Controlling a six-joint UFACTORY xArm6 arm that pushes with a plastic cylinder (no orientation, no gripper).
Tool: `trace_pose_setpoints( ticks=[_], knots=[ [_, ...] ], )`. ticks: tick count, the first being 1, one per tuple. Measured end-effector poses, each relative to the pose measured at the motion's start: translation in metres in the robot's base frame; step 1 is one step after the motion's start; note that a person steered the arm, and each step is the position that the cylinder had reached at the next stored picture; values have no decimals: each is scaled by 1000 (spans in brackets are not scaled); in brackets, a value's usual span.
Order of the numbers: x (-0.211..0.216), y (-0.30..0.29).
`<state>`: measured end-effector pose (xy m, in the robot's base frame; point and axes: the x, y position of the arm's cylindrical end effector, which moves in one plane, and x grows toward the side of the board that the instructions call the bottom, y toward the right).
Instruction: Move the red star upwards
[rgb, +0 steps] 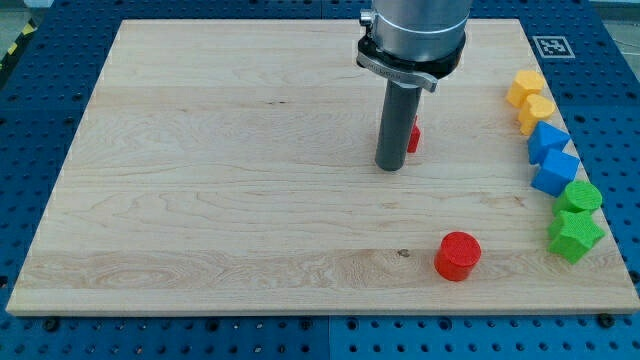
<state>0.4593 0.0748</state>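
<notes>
Seven blocks showed plainly on the wooden board (200, 180), and an eighth was mostly hidden. That eighth was the red star (413, 137), only a sliver of it peeking out on the view's right of my rod, a little above the board's middle. My tip (390, 168) rested on the wood just beside it, at its lower left edge; whether the two touched I could not tell. I carry no jaws, so nothing was clasped or let go; the bare rod can only push.

A red cylinder (458, 255) sat well apart toward the view's bottom. Along the right edge ran two yellow blocks (529, 99), two blue blocks (551, 158) and two green blocks (575, 220), their shapes hard to make out.

I judged the star a light, stiff piece that would slide easily on smooth wood, and one that would spin if nudged on a point. The best contact seemed to be the notch on its lower side, squarely below its centre, so that a push toward the view's top would carry it straight.
</notes>
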Motion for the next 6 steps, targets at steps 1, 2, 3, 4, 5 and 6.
trace_pose_setpoints(
  ticks=[1,2,3,4,5,6],
  knots=[
    [-1,0],
    [-19,0],
    [-33,0],
    [-47,0],
    [-74,0],
    [-82,0]
  ],
)
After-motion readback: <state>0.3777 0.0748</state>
